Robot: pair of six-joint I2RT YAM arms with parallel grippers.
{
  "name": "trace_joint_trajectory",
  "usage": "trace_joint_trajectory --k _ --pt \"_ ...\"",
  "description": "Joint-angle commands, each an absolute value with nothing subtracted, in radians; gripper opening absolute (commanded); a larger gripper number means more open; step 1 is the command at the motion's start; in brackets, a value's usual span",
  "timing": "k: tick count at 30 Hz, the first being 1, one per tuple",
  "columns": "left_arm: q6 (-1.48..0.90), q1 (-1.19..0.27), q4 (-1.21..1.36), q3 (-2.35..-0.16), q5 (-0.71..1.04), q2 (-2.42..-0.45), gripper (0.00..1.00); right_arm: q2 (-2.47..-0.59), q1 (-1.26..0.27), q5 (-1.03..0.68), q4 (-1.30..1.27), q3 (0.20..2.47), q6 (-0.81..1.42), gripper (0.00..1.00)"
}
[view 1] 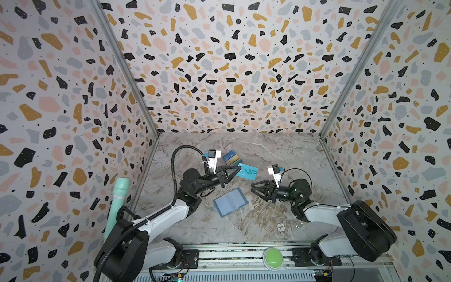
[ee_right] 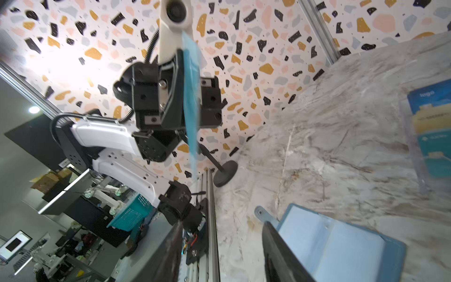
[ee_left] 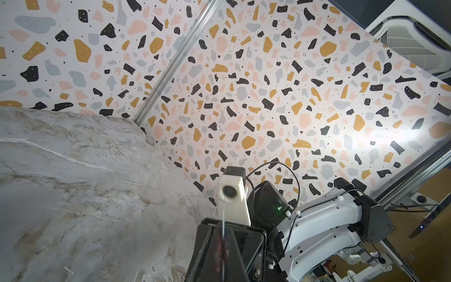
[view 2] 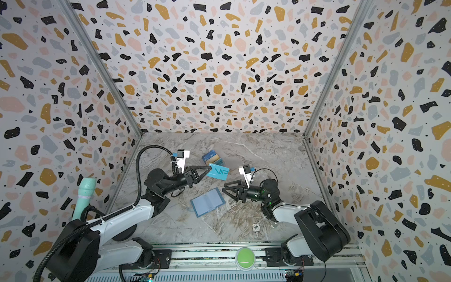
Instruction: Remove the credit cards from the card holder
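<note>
Terrazzo-patterned walls point(view 1: 219, 73) enclose a grey marbled surface point(view 1: 280, 151). The card holder point(view 1: 230, 202) lies open and flat near the middle of it, clear sleeve pages upward. No card shows in the facing pages; any pages beneath cannot be checked. The left tool point(view 1: 236, 171) is clamped on one short end of a teal card point(view 1: 249, 172), held clear of the surface on the far side of the card holder. The right wrist view shows that card point(ee_right: 191, 97) edge-on between the closed jaws. Its long axis runs away from the left tool toward the right arm's side. A clear acrylic stand point(view 1: 231, 157), already carrying cards, sits just beyond the held card toward the back wall, nearer the left arm. The right tool point(view 1: 253, 189) hovers just beside the card holder's right edge, jaws parted and empty. Judgement: the card's free end points toward the open, empty right tool, so a handover to the right arm should come next.
</note>
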State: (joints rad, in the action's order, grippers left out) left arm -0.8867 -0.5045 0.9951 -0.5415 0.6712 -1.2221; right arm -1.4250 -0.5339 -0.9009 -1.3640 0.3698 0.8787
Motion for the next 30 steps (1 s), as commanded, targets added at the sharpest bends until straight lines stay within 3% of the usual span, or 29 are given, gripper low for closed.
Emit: trace_joint_trajectory --k 1,7,14,20,30 --pt "-0.95 -0.497 1.159 -0.518 0.629 -1.189 0.0 -1.451 -0.557 -0.856 -1.603 0.438 0.996 0.5" --pt "-0.922 -0.497 1.132 -0.476 0.584 -1.119 0.0 -1.479 -0.587 -0.831 -1.588 0.504 0.982 0.46" --pt "-0.904 -0.497 1.105 -0.465 0.588 -1.091 0.0 -1.491 -0.595 -0.816 -1.596 0.524 0.998 0.29" --pt "-0.896 -0.498 1.1 -0.463 0.607 -1.11 0.0 -1.495 -0.597 -0.822 -1.63 0.525 1.019 0.27" --pt "-0.861 -0.497 1.069 -0.473 0.628 -1.124 0.0 -1.495 -0.596 -0.865 -1.613 0.543 1.012 0.08"
